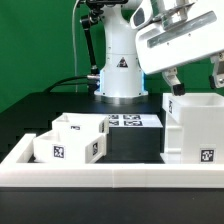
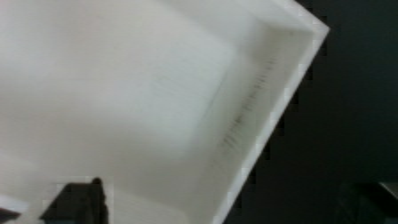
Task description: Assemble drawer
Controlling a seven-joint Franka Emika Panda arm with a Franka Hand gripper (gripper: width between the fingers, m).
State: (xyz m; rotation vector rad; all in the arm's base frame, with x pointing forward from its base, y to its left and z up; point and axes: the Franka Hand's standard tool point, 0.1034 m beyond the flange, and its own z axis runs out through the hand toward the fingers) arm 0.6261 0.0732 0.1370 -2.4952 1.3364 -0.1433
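The gripper hangs released, its two dark fingers spread wide with nothing between them. It sits just above the housing, over the top edge and apart from it. In the wrist view both fingertips show at the frame's bottom edge. The housing fills most of that picture as a blurred white face with a raised rim, and the black table lies beyond it.

The housing stands upright at the exterior view's right, just behind the low white wall. To its left, on the table, lies the marker board. Farther to the exterior view's left sit the two trays, well apart from the gripper. The rear tray and the front tray stand close together, open tops up. Whether they touch cannot be told.
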